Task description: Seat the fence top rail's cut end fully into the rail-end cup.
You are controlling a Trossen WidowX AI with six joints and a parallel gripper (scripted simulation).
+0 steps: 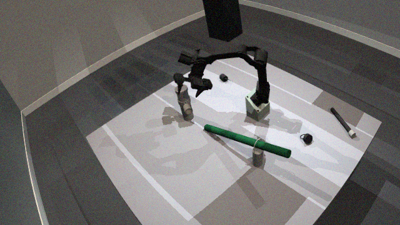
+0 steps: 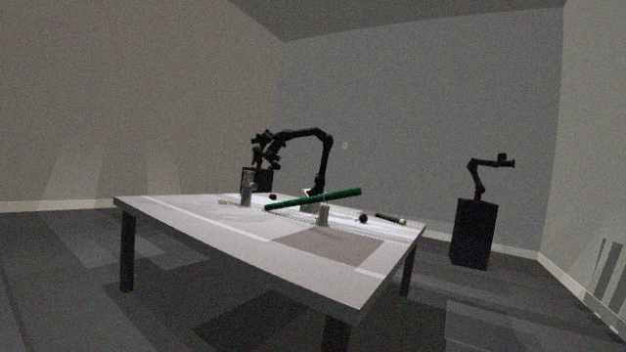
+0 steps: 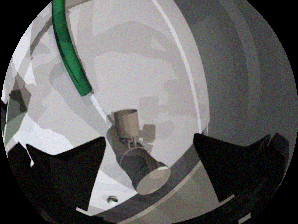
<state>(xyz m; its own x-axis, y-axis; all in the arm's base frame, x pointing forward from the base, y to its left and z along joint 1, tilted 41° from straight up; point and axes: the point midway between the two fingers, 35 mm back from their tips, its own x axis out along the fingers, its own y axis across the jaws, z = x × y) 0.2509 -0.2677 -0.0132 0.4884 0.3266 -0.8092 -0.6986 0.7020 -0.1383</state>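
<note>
Released pincer [image 1: 191, 88] above the post [image 1: 184, 103]; the stiff, likely light rail [image 1: 247, 140] beyond suits a mid-length grasp.

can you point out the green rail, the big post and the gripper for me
green rail [image 1: 247, 140]: top view, middle of its length, just left of the loop cap
big post [image 1: 184, 101]: top view, side of the grey post body
gripper [image 1: 190, 89]: top view, open, midway between its fingertips above the post

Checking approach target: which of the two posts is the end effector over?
The big post, the one with the cup on its side; the open end effector hovers above it. The short post carries the rail.
</note>
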